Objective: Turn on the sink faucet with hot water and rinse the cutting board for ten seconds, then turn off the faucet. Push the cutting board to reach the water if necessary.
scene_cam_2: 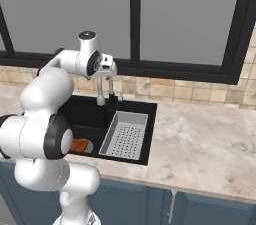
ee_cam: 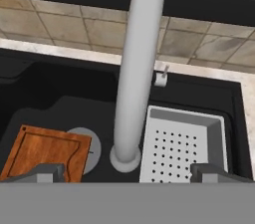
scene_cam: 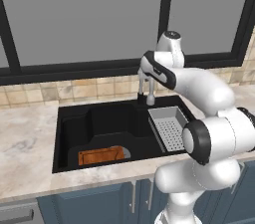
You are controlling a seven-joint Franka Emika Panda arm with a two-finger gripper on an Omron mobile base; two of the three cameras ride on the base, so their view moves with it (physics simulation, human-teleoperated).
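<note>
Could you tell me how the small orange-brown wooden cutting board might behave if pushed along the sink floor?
The small orange-brown wooden cutting board looks flat and rigid, so it should probably slide without bending or tipping. The matte black sink floor appears smooth and dry, likely offering little resistance.

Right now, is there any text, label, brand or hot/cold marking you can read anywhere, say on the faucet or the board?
None. No readable text or hot/cold mark on the sink faucet, its small handle, the cutting board or the grey drainer tray.

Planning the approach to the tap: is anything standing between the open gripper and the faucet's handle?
The faucet's own spout rises between the fingers of the gripper in the hand view, with the small handle just behind and beside it. Nothing else visible blocks the way.
</note>
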